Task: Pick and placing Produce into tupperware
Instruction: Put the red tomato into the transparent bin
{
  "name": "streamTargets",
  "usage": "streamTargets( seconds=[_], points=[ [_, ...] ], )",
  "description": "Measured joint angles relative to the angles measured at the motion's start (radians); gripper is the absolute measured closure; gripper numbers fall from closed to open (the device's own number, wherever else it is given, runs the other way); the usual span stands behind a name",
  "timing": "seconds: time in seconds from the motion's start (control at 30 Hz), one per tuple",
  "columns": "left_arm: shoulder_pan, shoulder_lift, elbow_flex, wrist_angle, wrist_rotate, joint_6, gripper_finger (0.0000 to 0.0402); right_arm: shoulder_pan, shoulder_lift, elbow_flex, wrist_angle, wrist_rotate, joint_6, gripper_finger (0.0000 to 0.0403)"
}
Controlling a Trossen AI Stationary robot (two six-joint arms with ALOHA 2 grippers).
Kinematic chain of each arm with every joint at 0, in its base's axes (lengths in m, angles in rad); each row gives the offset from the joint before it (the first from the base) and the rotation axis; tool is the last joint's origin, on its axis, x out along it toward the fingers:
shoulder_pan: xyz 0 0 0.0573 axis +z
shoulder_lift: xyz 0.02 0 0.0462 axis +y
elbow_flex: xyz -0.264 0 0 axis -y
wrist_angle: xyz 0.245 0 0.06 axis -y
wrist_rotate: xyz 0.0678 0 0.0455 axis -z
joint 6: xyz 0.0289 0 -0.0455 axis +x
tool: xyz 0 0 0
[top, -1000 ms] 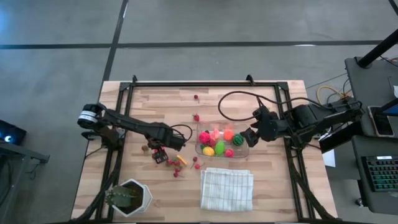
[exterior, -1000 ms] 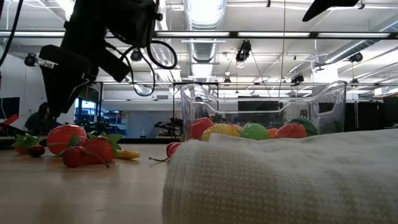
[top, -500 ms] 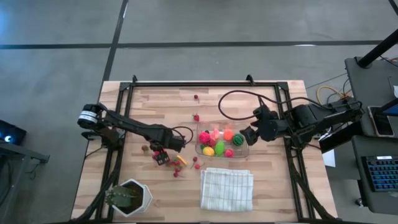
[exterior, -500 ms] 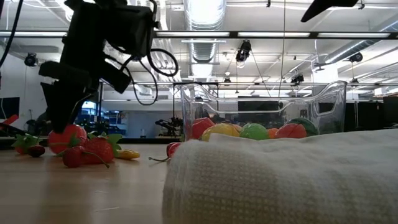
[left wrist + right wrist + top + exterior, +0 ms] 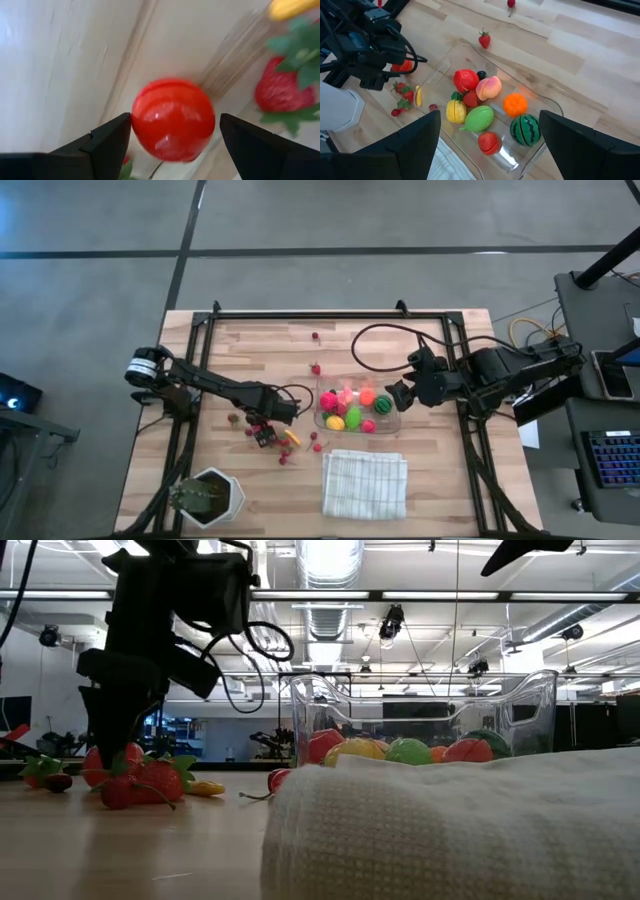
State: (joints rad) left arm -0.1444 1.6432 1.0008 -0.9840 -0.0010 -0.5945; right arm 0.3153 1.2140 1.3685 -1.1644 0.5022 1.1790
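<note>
**Left gripper spread around a red ball beside the tub**

The tub (image 5: pixel 357 409) sits near the middle of the counter (image 5: pixel 250 350), already holding a mix of produce: a striped melon (image 5: pixel 525 128), an orange (image 5: pixel 515 104), a peach (image 5: pixel 489 87), a lime-green piece (image 5: pixel 479 118), a yellow one (image 5: pixel 454 110) and some reds. A folded cloth (image 5: pixel 364 483) lies just in front of it.

To the tub's left a small heap is not yet packed. The red ball (image 5: pixel 173 119) lies on the wood there, with a strawberry (image 5: pixel 283 91) close beside it and a yellow piece (image 5: pixel 291 7) a bit further on. From counter level the same cluster shows as the ball, strawberries (image 5: pixel 148 783) and a small dark berry (image 5: pixel 57 781) bunched together.

The left gripper (image 5: pixel 262 435) is down at this heap, its fingers (image 5: pixel 100 146) spread wide, one on each side of the ball and not touching it. The right gripper (image 5: pixel 396 395) hangs just off the tub's right end, fingers (image 5: pixel 415 145) parted, holding nothing.

A loose strawberry and a cherry lie behind the tub, and a potted plant (image 5: pixel 205 497) stands at the counter's front left corner.
</note>
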Motion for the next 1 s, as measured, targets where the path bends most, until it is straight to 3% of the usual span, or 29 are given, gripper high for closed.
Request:
streamTargets(
  seconds=[1.0],
  points=[
    [0.000, 0.000, -0.061, 0.067, 0.001, 0.000, 0.0112, 0.000, 0.000, 0.000, -0.001, -0.001, -0.001, 0.0074]
  ],
)
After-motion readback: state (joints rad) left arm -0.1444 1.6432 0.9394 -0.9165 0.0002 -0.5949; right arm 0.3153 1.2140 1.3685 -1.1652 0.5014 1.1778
